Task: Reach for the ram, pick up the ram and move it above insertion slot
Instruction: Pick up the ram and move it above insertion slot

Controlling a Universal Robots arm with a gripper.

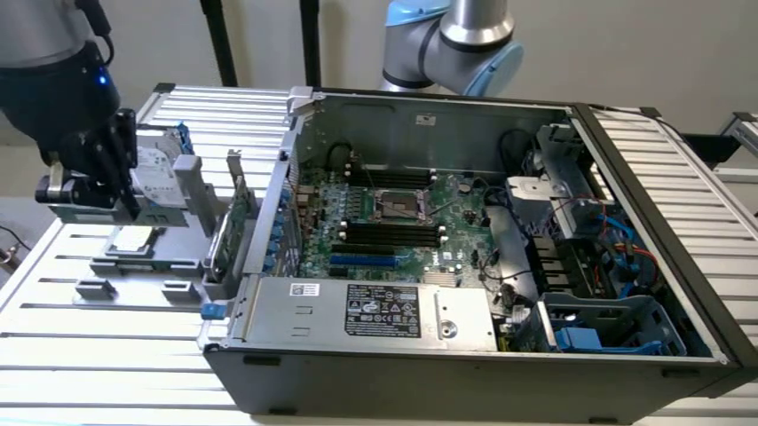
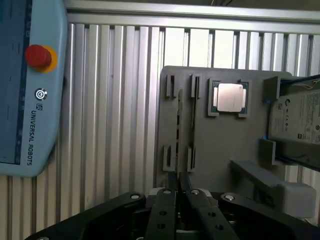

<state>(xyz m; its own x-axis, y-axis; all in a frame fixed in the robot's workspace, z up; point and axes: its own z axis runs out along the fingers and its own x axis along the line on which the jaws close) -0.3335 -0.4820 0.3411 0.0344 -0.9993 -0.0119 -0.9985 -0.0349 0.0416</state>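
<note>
We see the gripper [image 2: 179, 186] with its two fingers [image 2: 166, 212] nearly pressed together, pinching the ram [image 2: 179, 125]. The ram is a thin stick seen edge-on, jutting straight out from the fingertips. In the exterior view the gripper hangs at the left of the frame, above a gray parts holder [image 1: 142, 264] and just beside a hard drive [image 1: 156, 166]. The open computer case [image 1: 474, 373] takes up the centre and right.

A robotics lab or test workshop: a slatted aluminium tabletop [image 1: 95, 346] carries an opened computer case [image 1: 474, 382] (motherboard exposed), and a Universal Robots teach pendant [image 2: 45, 115] lies on the slats.
</note>
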